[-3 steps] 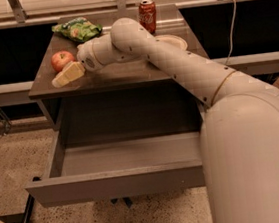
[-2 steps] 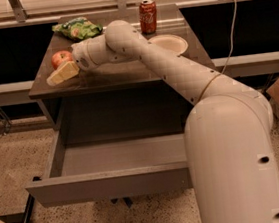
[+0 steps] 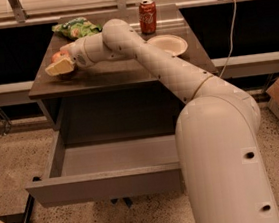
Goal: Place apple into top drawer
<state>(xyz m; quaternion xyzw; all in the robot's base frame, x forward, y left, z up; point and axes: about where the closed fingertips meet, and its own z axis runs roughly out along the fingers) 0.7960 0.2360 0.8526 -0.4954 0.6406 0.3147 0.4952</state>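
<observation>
The gripper moves in over the apple at the left edge of the cabinet top, hiding most of the fruit that showed plainly a second ago. Whether it has a hold cannot be told. The top drawer stands open below, ready for the drop.

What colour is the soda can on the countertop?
The soda can is red, camera view; the gripper is at the apple, left.

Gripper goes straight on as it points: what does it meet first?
Likely the apple, right at the gripper on the cabinet top; depth is unclear, so it could pass in front.
</observation>
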